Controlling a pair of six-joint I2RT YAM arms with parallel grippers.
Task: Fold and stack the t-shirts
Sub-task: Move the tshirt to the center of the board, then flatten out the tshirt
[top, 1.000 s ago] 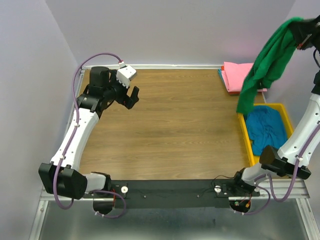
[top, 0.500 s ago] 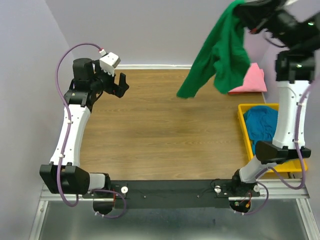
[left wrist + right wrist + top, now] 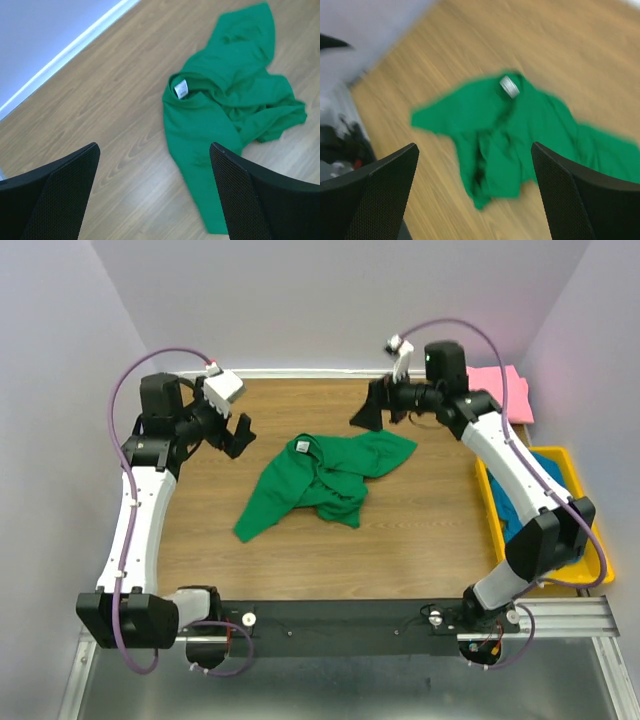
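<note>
Lying crumpled near the middle of the wooden table (image 3: pixel 420 530), the dark green t-shirt (image 3: pixel 320 478) is unfolded. Its neckline, with a white label (image 3: pixel 301 447), faces up toward the far edge, and 1 end trails toward the near left. A pink t-shirt (image 3: pixel 505 390) sits folded at the far right corner, partly behind the right arm (image 3: pixel 505 455). The teal-blue t-shirt (image 3: pixel 503 515) is bunched in the yellow tray (image 3: pixel 573 468) along the right edge, mostly covered by that arm. The left gripper (image 3: pixel 238 434) hangs just left of the green shirt, jaws spread wide and holding nothing. The right gripper (image 3: pixel 370 412) hovers just beyond the shirt's far right end, its 2 fingers likewise spread wide and empty. The right wrist view is blurred.
</note>
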